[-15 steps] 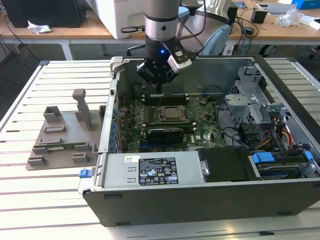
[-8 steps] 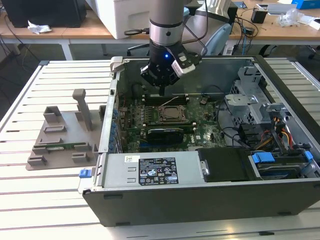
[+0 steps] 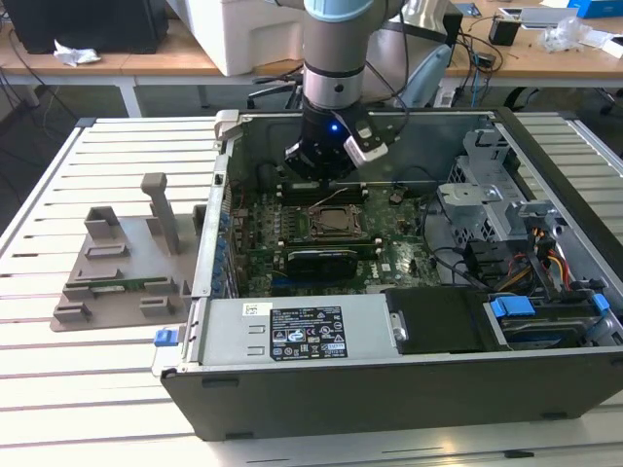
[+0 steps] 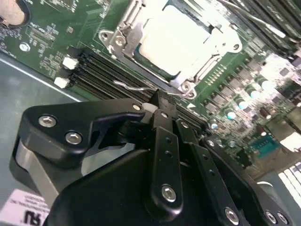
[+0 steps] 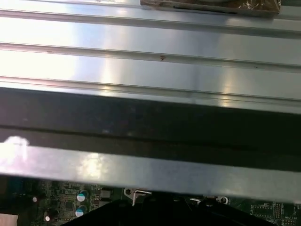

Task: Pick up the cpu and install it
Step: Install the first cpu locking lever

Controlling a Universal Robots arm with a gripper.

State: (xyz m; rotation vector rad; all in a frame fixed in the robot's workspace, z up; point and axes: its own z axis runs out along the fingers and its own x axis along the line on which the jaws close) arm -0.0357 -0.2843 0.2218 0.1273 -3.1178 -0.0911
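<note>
In the exterior view, the arm reaches down into the open computer case (image 3: 409, 321), which lies on the slatted counter (image 3: 58, 389). The end effector (image 3: 326, 167) hangs just above the motherboard (image 3: 321, 238), close beside the socket (image 3: 338, 222) on its far side. One arm, one case, one socket. Beside the case, away from the socket, sits one grey fixture (image 3: 122, 268).

In the second wrist view, the cpu (image 4: 174, 40) lies seated in the socket's metal frame (image 4: 117, 40), its pale top glaring under the light. The end effector (image 4: 157, 110) has its dark fingers (image 4: 164, 141) drawn together with nothing between them, tips close to the frame's edge and the thin wire lever (image 4: 134, 87). I count one chip and several dark memory slots (image 4: 101, 70) running alongside the socket.

By my judgement the chip is already placed; doing this well means keeping it flat and untouched and any pressing near the frame slow and straight.

In the first wrist view, the case's metal wall (image 5: 150, 174) crosses before a strip of motherboard, with counter slats beyond.
</note>
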